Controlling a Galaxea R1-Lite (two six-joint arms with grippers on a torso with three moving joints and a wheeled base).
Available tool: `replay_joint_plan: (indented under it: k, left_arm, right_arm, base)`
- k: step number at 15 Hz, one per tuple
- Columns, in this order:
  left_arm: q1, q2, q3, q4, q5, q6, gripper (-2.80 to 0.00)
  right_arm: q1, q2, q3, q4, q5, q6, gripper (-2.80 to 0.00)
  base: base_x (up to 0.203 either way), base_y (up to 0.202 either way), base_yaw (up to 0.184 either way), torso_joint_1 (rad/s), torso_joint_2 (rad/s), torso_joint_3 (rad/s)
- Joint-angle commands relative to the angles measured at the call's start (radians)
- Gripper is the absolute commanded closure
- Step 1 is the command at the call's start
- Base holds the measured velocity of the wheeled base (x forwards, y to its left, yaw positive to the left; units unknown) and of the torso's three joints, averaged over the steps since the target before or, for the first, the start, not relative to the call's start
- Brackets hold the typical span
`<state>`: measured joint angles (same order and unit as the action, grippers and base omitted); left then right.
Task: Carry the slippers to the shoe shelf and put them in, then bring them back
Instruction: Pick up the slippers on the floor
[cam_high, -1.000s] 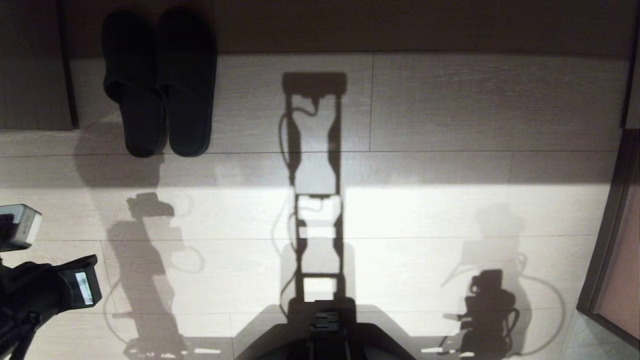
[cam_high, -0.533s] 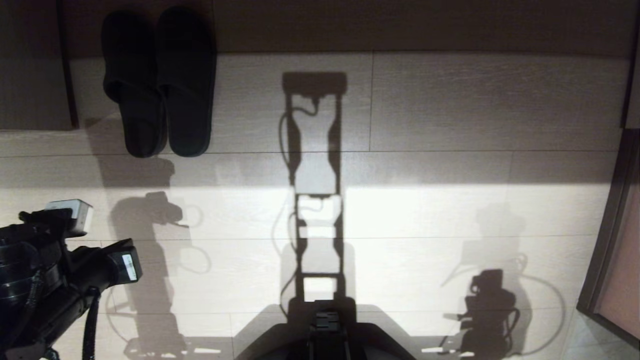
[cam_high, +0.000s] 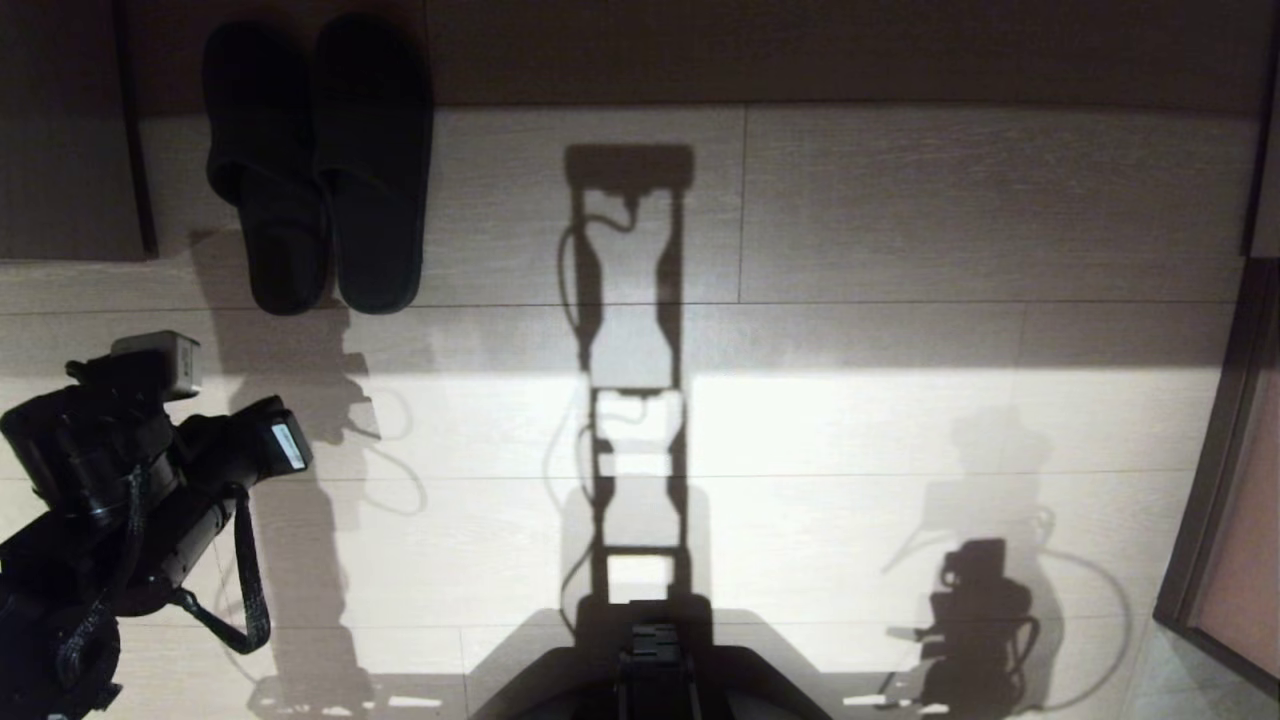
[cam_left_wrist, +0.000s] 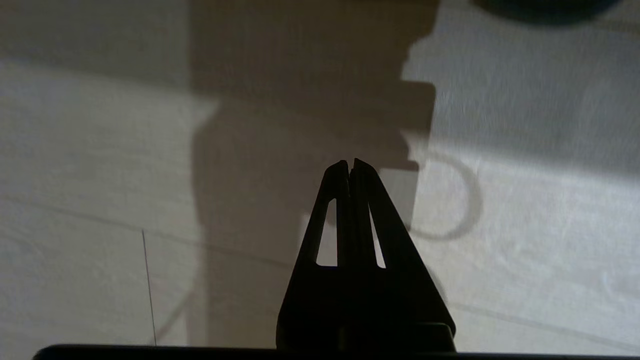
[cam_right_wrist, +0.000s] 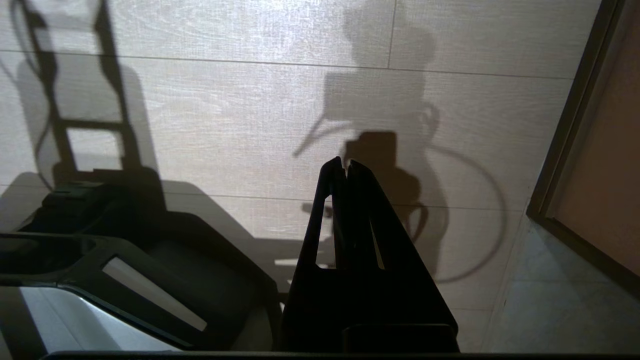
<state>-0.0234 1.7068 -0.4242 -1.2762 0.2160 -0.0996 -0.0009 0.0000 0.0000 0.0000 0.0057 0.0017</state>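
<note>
The slippers (cam_high: 318, 160), an all-black pair, lie side by side on the floor at the far left, toes pointing away into a dark band. My left arm (cam_high: 130, 480) reaches over the floor on the near left, still well short of their heels. In the left wrist view my left gripper (cam_left_wrist: 350, 162) is shut with nothing in it, hanging above bare floor, and a dark slipper heel (cam_left_wrist: 545, 6) shows beyond it. My right gripper (cam_right_wrist: 345, 161) is shut and empty beside my base, outside the head view. I cannot make out the shoe shelf in these views.
A dark upright panel (cam_high: 65, 130) stands left of the slippers. A dark-framed door or panel (cam_high: 1215, 470) runs along the right side. My base (cam_high: 650, 670) sits at the near middle, and shadows of my body and arms fall across the pale floor tiles (cam_high: 900, 220).
My left arm has swung further into view and forward toward the slippers, its gripper staying shut. The slippers and the rest of the scene have not moved.
</note>
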Motion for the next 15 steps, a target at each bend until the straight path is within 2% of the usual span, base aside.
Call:
replay_joint_plan:
  k: [1, 7, 11, 15]
  left_arm:
    - [0.014, -0.014, -0.064, -0.013, 0.001, 0.007, 0.00]
    - [-0.004, -0.039, -0.145, -0.003, -0.004, 0.037, 0.00]
    - [-0.057, -0.019, -0.183, 0.013, -0.009, 0.026, 0.00]
    - [-0.066, 0.002, -0.233, 0.011, -0.041, 0.026, 0.00]
  right_arm:
    - [-0.001, -0.002, 0.000, 0.000, 0.000, 0.000, 0.00]
    - [-0.001, -0.002, 0.000, 0.000, 0.000, 0.001, 0.00]
    - [-0.001, -0.002, 0.000, 0.000, 0.000, 0.000, 0.00]
    - [0.001, -0.002, 0.000, 0.000, 0.000, 0.000, 0.00]
  base:
    - [0.000, 0.000, 0.000, 0.000, 0.00, 0.000]
    - [0.000, 0.000, 0.000, 0.000, 0.00, 0.000]
    - [0.000, 0.000, 0.000, 0.000, 0.00, 0.000]
    - [0.000, 0.000, 0.000, 0.000, 0.00, 0.000]
